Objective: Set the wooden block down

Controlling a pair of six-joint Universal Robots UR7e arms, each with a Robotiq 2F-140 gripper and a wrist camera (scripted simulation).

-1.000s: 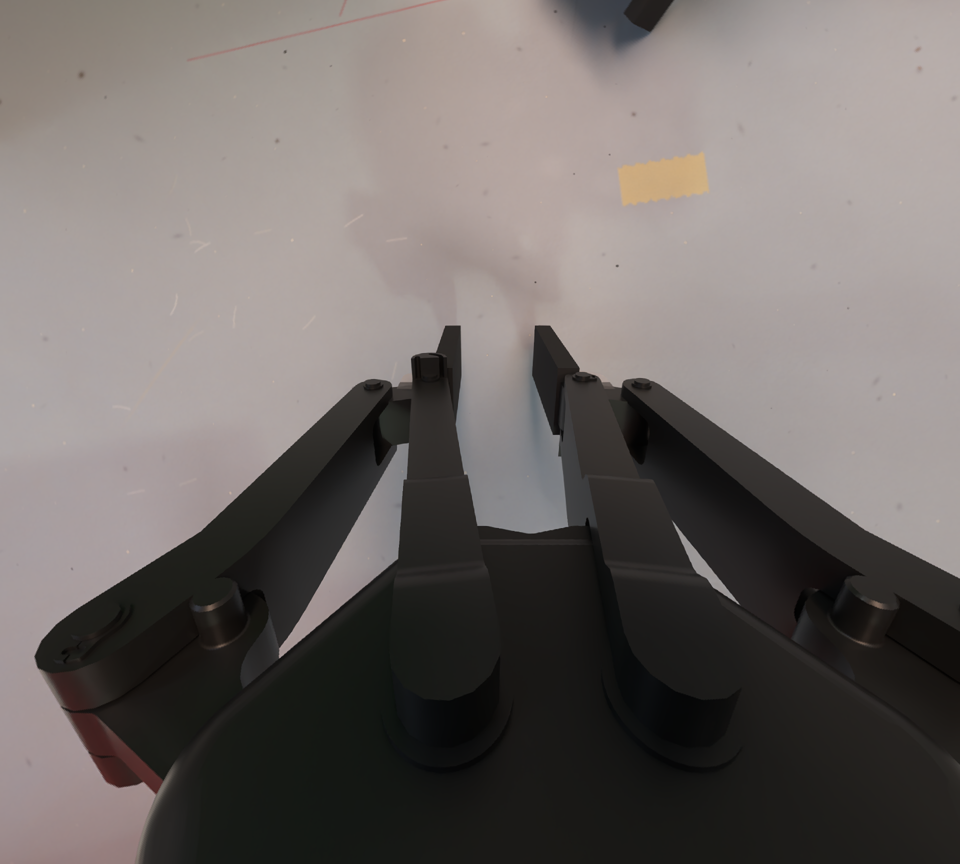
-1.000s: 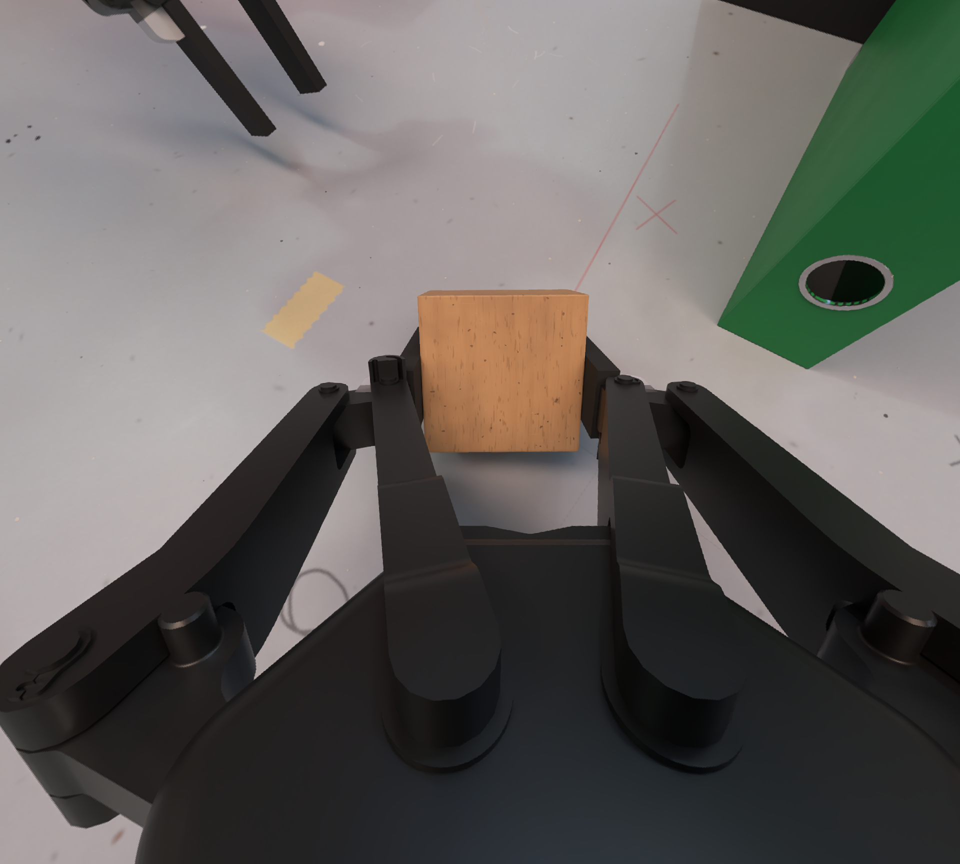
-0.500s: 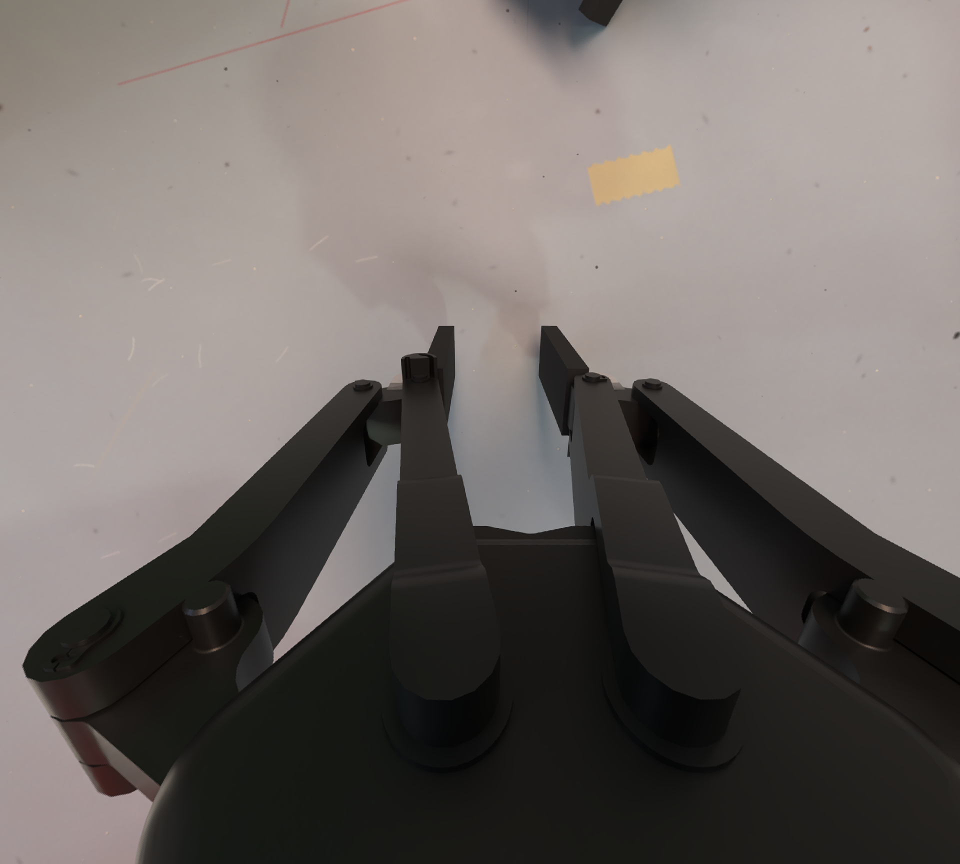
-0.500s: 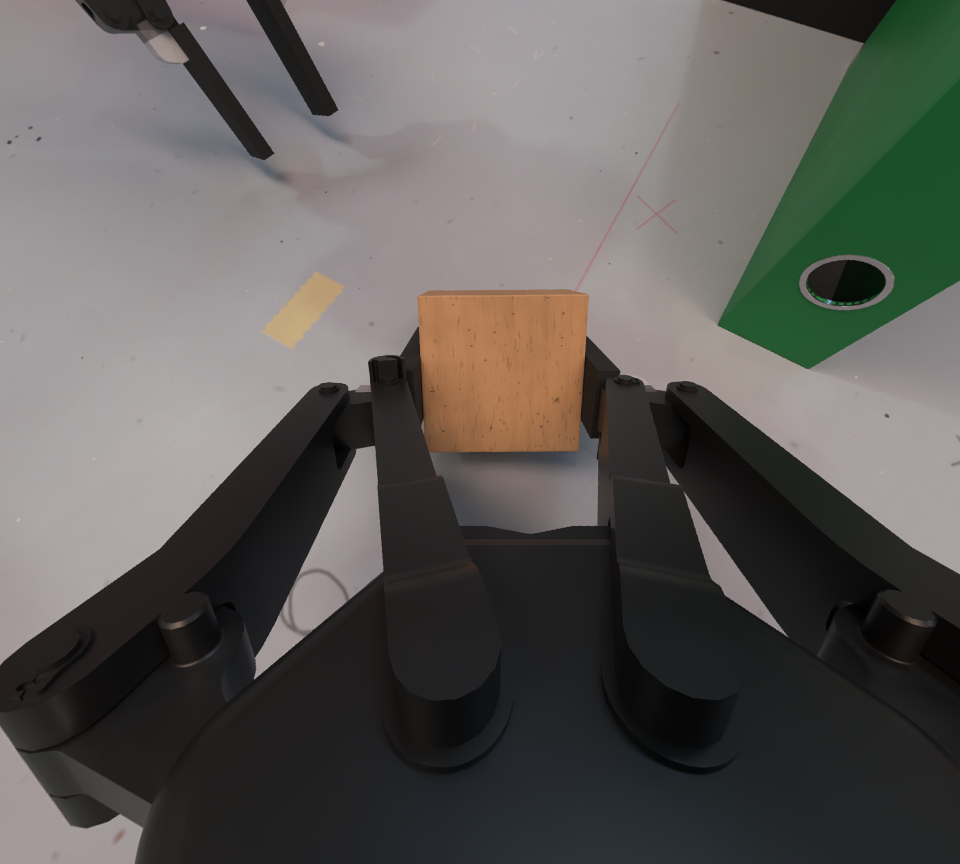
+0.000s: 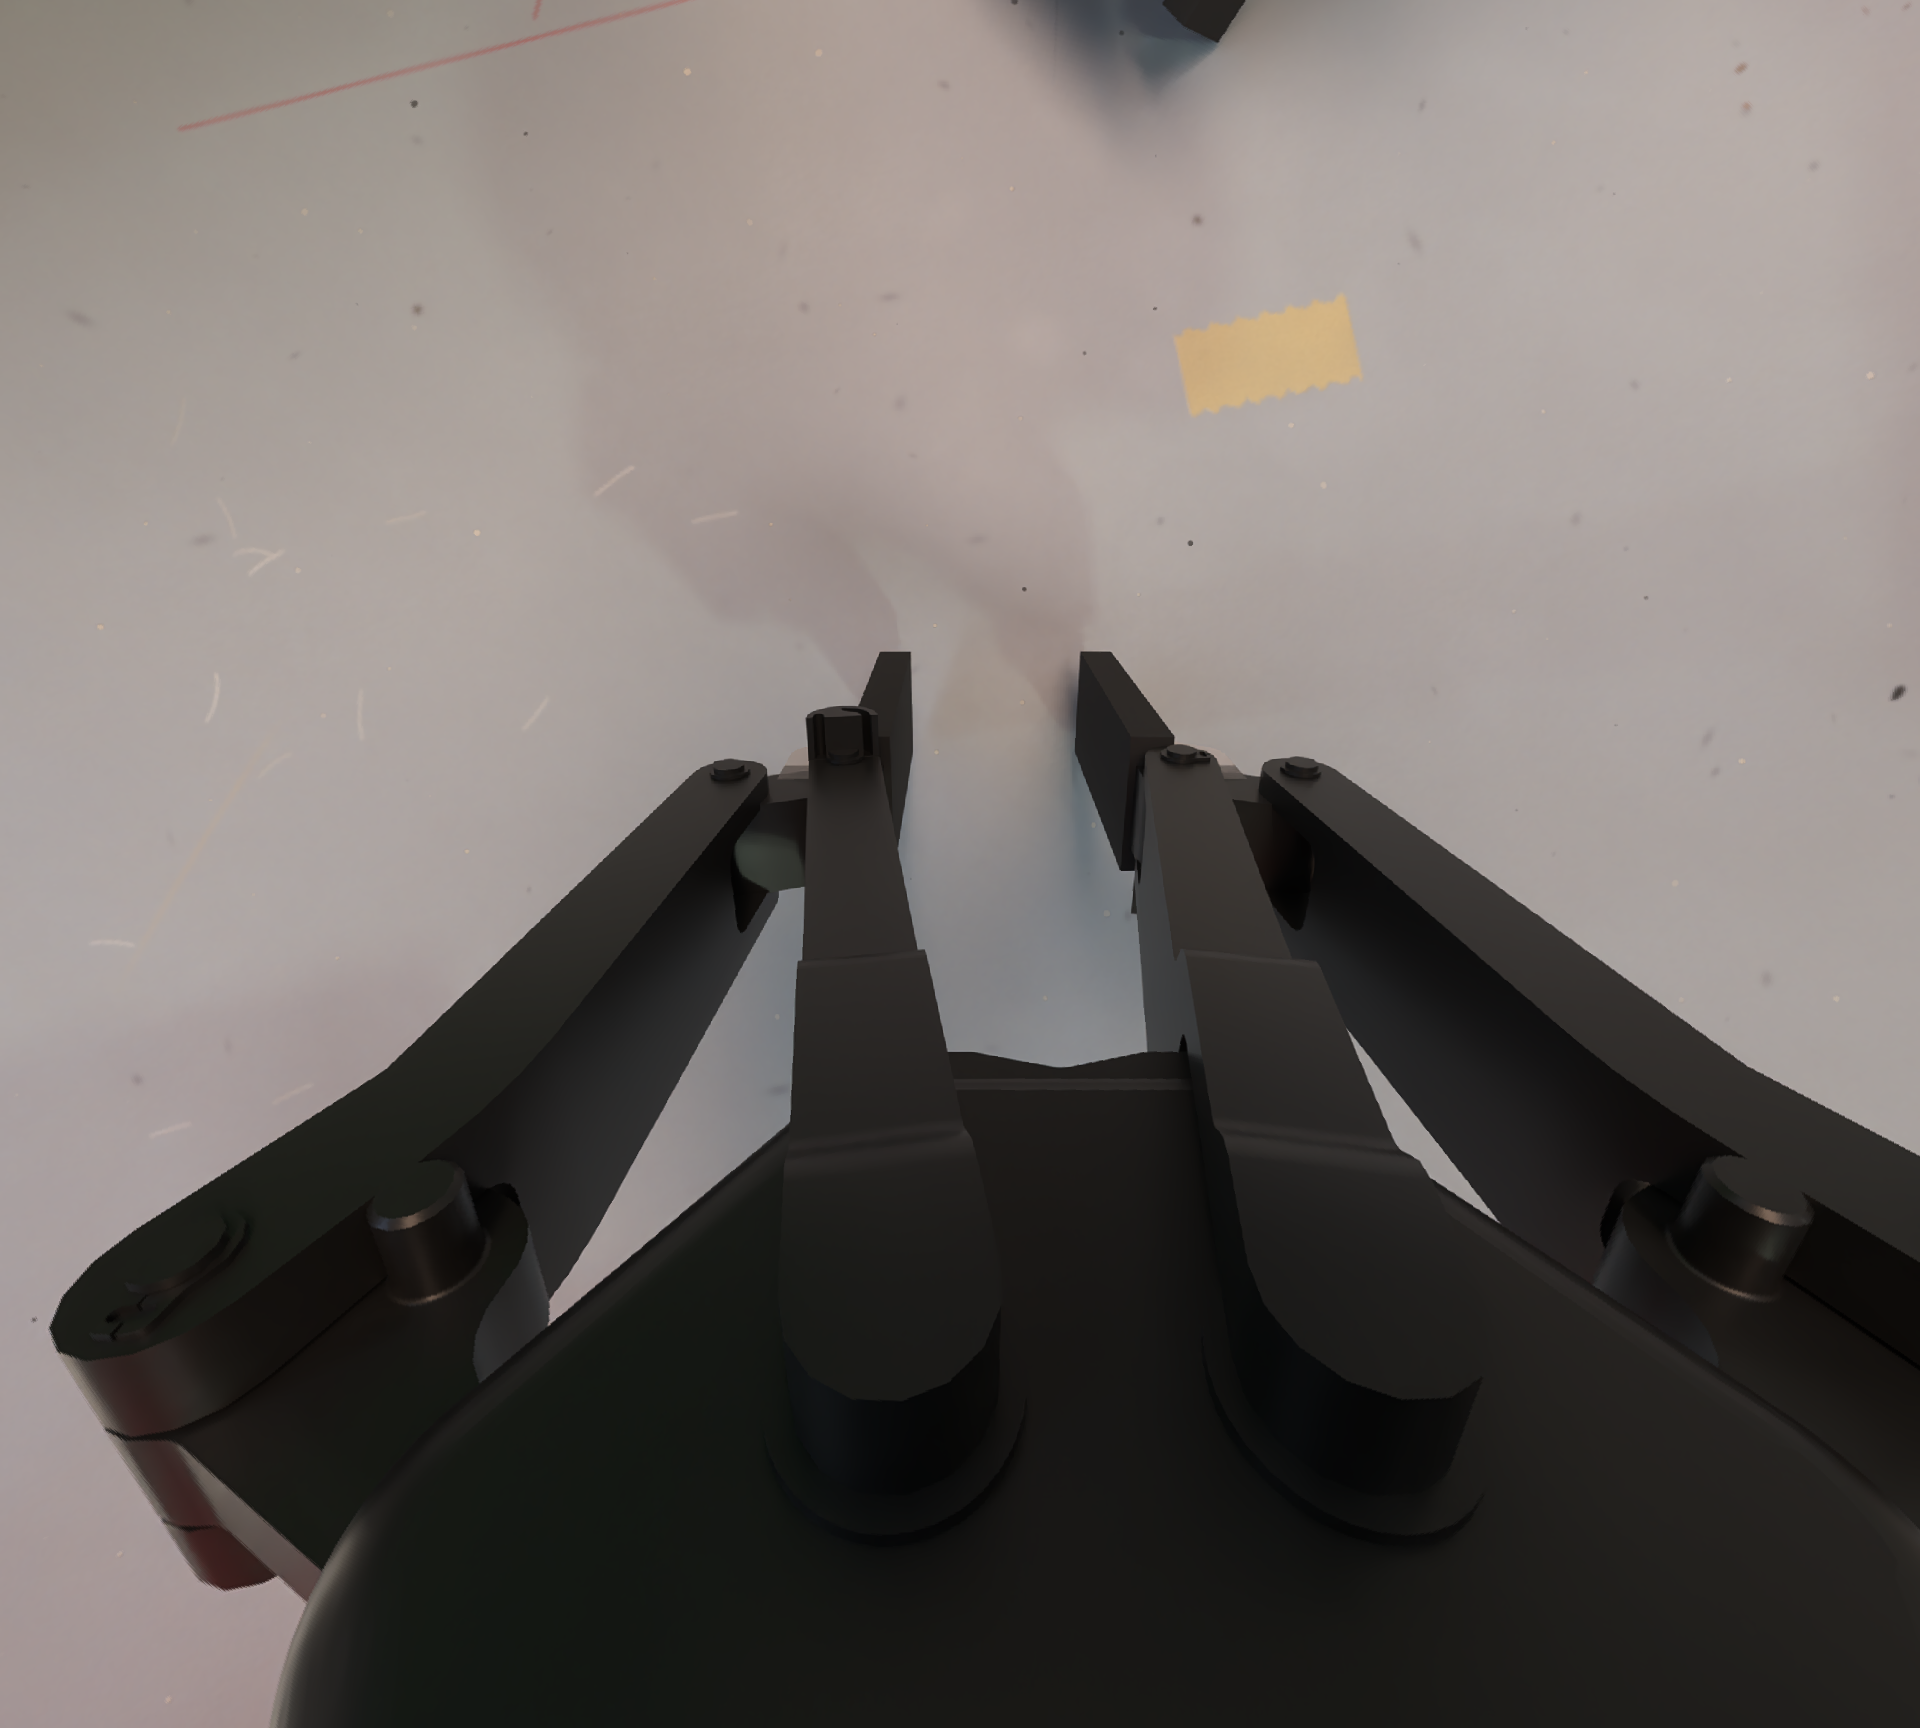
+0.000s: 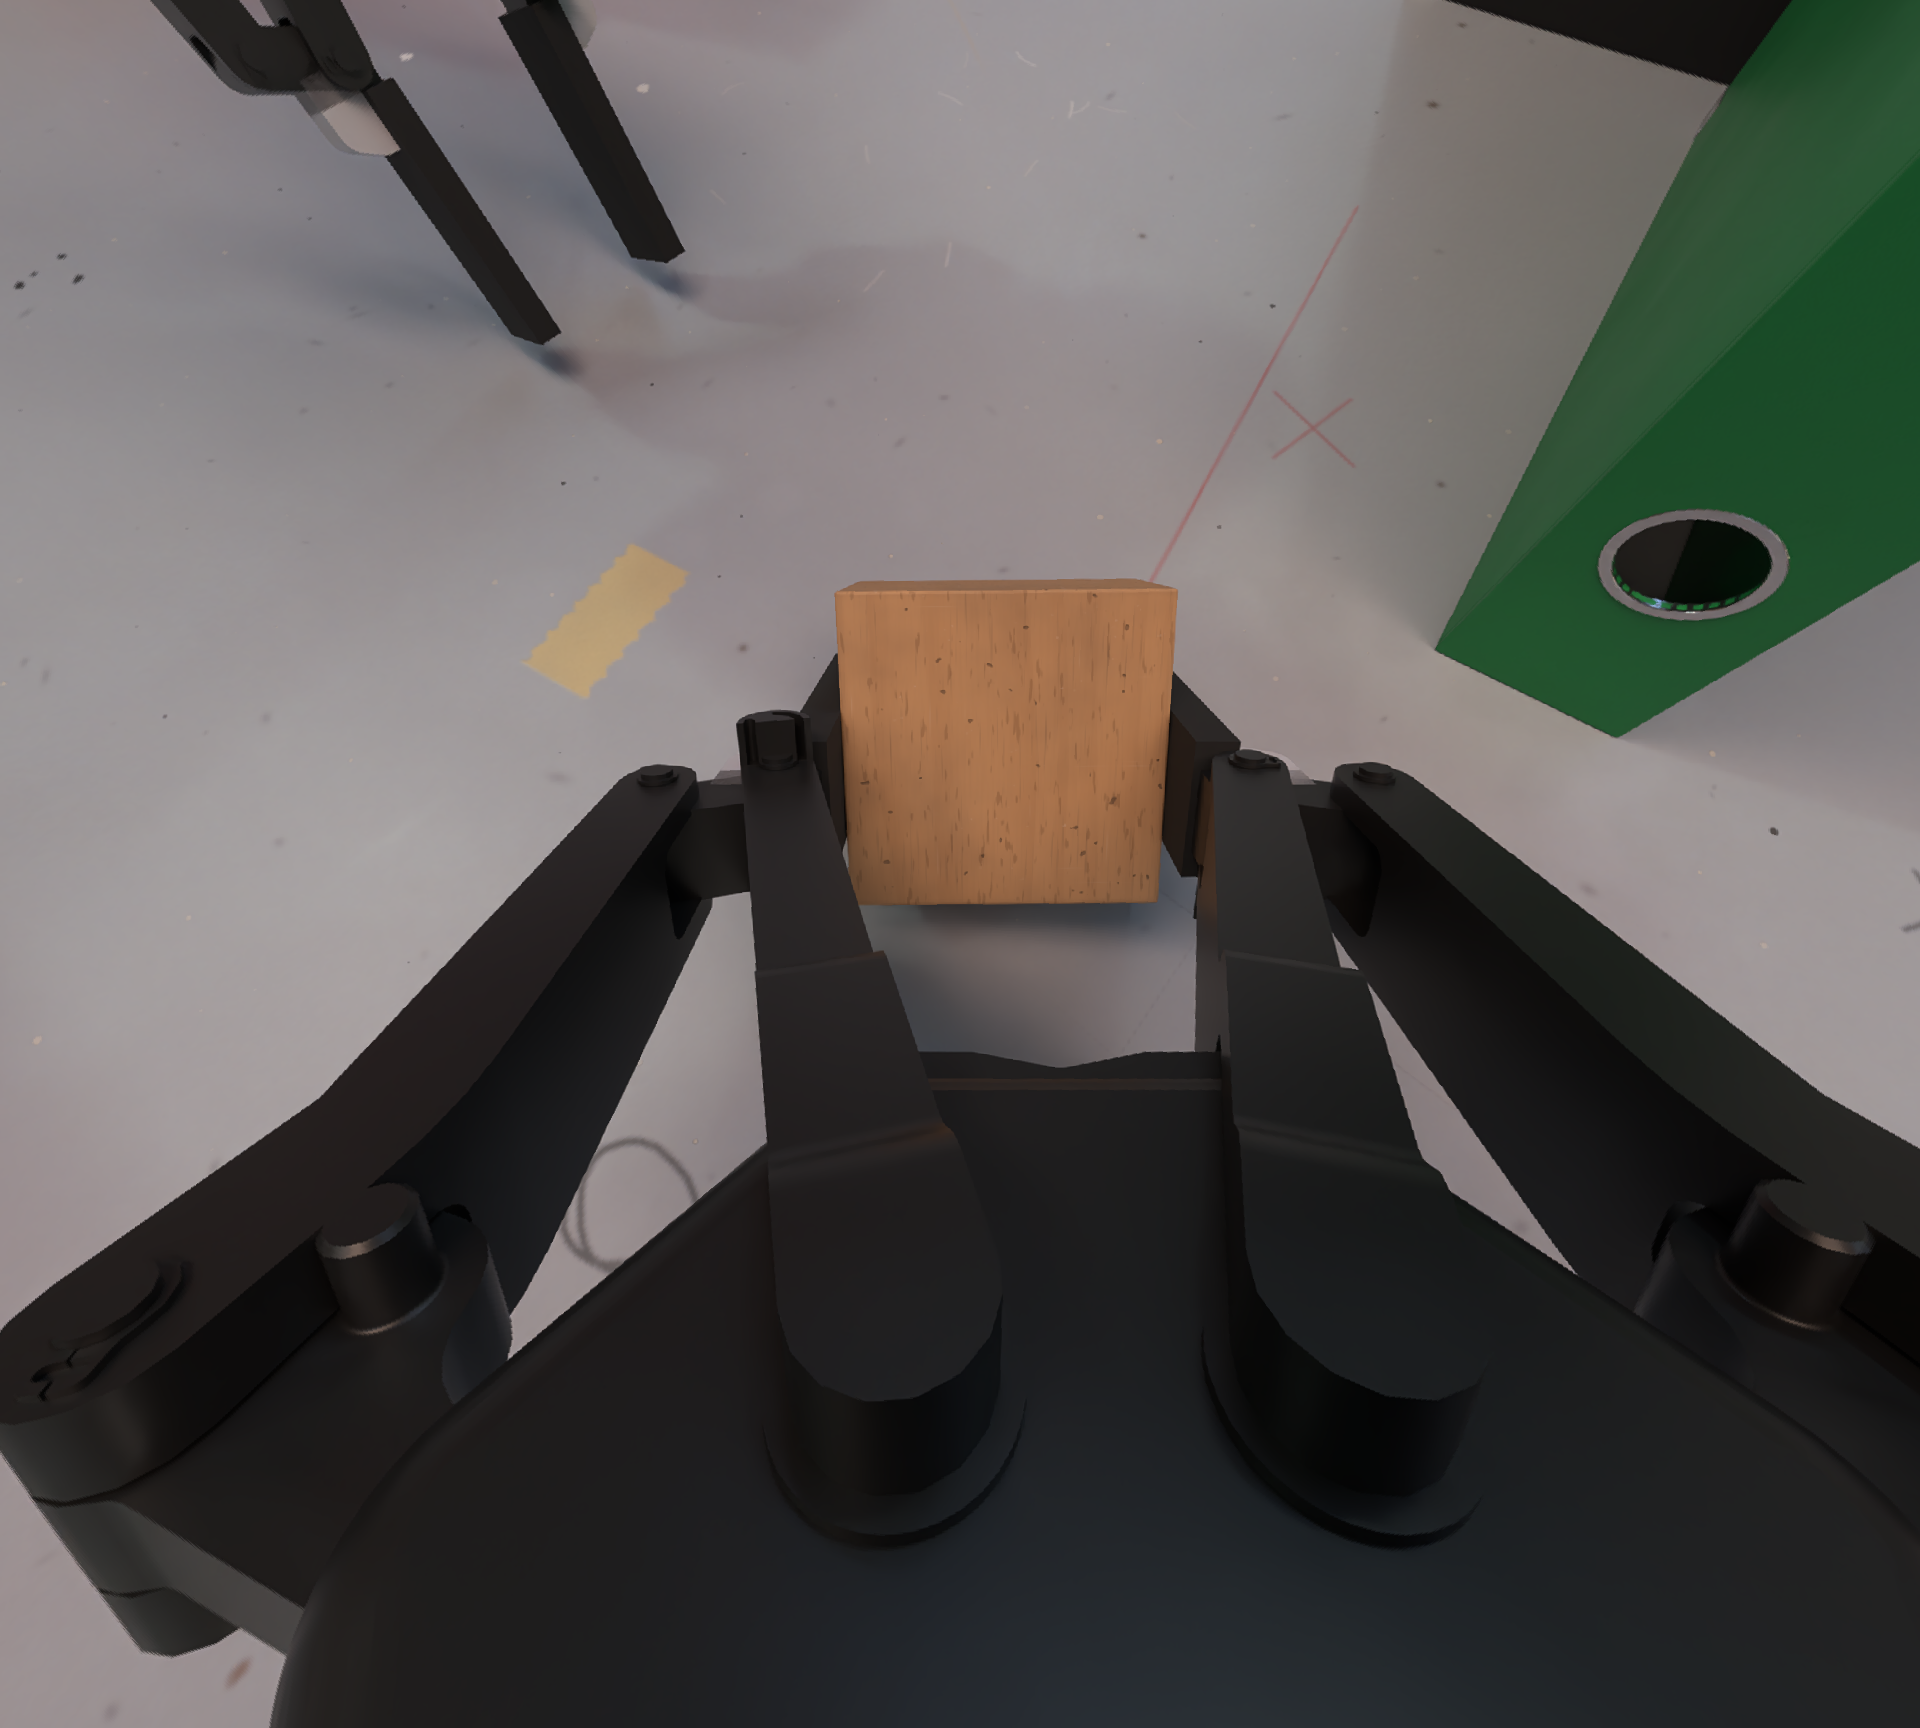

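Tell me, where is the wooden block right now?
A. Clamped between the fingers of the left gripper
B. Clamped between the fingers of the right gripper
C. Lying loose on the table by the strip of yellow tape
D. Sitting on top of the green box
B: the wooden block sits squeezed between the two fingers of the right gripper, while the left gripper is empty with a gap between its fingers.

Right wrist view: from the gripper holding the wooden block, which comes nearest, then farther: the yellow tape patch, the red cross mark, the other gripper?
From the right gripper, clamped on the wooden block:
1. Yellow tape patch, just ahead-left.
2. Red cross mark, ahead-right, by the green box.
3. Left gripper, far upper left.
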